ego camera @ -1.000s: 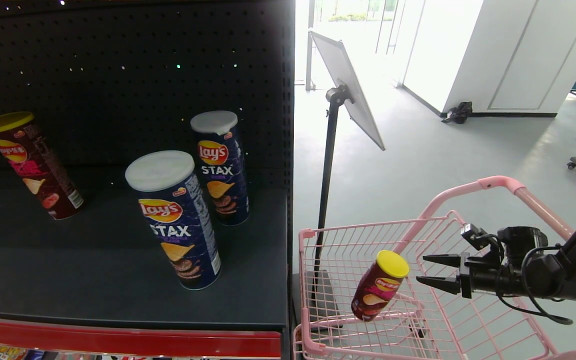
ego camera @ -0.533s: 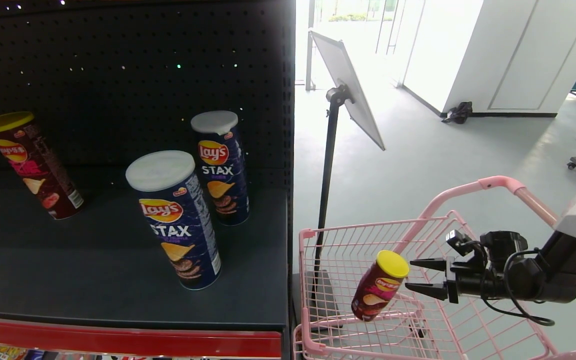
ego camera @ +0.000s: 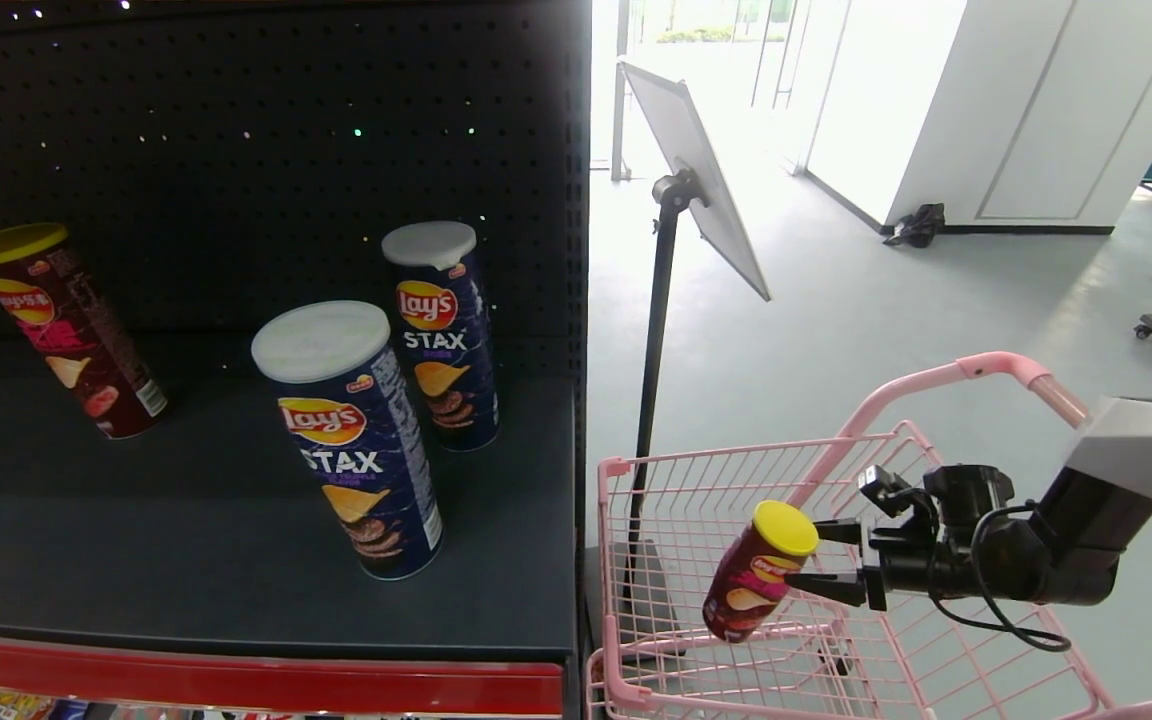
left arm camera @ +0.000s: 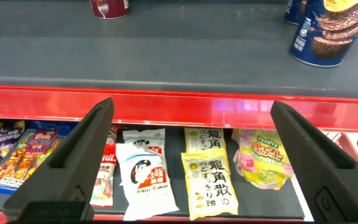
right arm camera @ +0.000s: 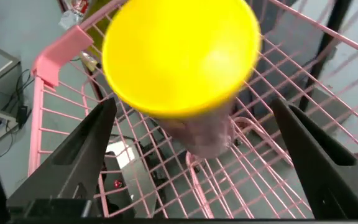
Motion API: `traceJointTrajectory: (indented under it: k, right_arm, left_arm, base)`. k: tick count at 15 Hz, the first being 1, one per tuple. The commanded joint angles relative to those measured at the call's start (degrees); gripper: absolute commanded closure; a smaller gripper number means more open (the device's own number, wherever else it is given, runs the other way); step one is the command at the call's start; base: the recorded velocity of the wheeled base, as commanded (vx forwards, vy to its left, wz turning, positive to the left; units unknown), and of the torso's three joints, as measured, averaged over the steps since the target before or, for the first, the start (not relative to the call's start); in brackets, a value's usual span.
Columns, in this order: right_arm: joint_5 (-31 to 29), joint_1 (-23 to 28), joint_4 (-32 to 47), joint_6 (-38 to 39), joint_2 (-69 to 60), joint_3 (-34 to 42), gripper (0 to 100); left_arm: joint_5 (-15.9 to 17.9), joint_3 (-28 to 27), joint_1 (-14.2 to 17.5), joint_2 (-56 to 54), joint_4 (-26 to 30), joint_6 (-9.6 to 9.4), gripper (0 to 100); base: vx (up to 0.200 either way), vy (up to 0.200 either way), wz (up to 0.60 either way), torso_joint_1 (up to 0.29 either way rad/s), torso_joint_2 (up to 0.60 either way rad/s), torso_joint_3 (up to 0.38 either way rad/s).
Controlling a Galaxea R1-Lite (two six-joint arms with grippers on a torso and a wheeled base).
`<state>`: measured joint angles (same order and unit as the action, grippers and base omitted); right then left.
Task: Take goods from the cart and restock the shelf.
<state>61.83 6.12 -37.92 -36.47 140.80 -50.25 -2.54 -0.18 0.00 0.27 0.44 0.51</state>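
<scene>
Right claw [ego camera: 804,553] spread wide, fingers either side of the yellow-lidded can [ego camera: 748,590], which stands tilted in the cart [ego camera: 636,470] (lid end toward claw). No pinch yet.

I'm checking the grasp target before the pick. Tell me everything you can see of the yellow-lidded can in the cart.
The can is a tall cylinder with a maroon printed body, seemingly cardboard, and a flat yellow lid, closed. It rests tilted inside the pink wire cart, with its top leaning away from the shelf and its lower end against the wires. The open right pincer straddles its upper end; whether they touch cannot be told.
</scene>
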Motion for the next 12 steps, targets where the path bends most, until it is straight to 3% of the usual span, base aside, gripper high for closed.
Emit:
traceJointTrajectory:
  k: [1, 5, 11, 12]
  right_arm:
    - [0.04, -3.31, -0.22, 0.0, -0.09, 0.06, 0]
    - [-0.04, -8.76, -0.31, 0.09, -0.09, -0.64, 0]
    - [-0.04, -9.9, -0.31, 0.61, 0.7, -1.78, 0]
    - [-0.04, -9.81, -0.31, 0.61, 0.79, -1.96, 100]
  left_arm:
    - [-0.01, 0.01, 0.0, 0.08, 0.0, 0.02, 0]
    - [-0.01, 0.01, 0.0, 0.08, 0.0, 0.02, 0]
    - [-0.01, 0.01, 0.0, 0.08, 0.0, 0.02, 0]
    - [-0.01, 0.01, 0.0, 0.08, 0.0, 0.02, 0]
  base:
    - [0.0, 0.0, 0.0, 0.0, 0.0, 0.0]
    - [0.0, 0.0, 0.0, 0.0, 0.0, 0.0]
    - [0.0, 0.0, 0.0, 0.0, 0.0, 0.0]
    - [0.0, 0.0, 0.0, 0.0, 0.0, 0.0]
